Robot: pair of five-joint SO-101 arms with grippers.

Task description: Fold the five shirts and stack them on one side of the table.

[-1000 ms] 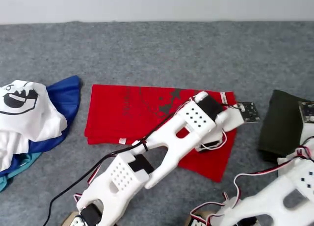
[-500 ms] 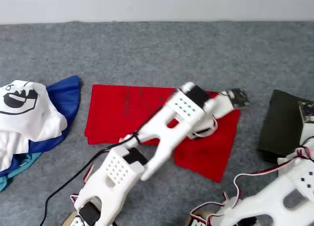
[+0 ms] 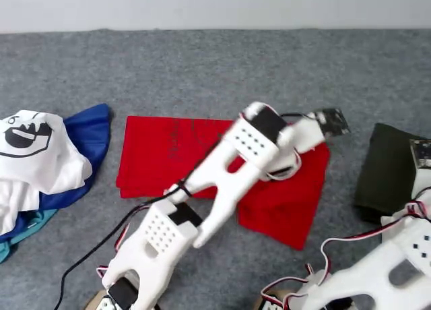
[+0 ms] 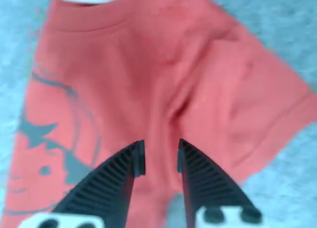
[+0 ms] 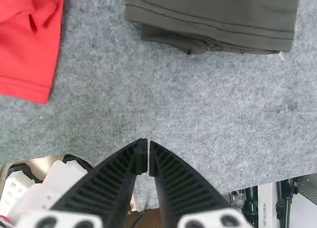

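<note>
A red shirt (image 3: 165,155) lies folded in the middle of the grey table, its right part spread toward the front. My left gripper (image 4: 159,156) hovers over the middle of the shirt's right part, its fingers a narrow gap apart, with a raised crease of red cloth (image 4: 176,109) just ahead of them. A folded dark green shirt (image 3: 387,165) lies at the right edge. My right gripper (image 5: 148,156) is shut over bare table, in front of the dark shirt (image 5: 213,15) and beside the red shirt's sleeve (image 5: 27,44).
At the left edge a white printed shirt (image 3: 34,155) lies crumpled on a blue shirt (image 3: 84,145), with a teal one (image 3: 17,232) beneath. The right arm (image 3: 377,269) occupies the front right corner. The table's far strip (image 3: 215,67) is bare grey felt.
My left arm has risen and swung toward the far right corner of the red shirt. The shirt's right edge has shifted slightly. The right arm has kept still.
</note>
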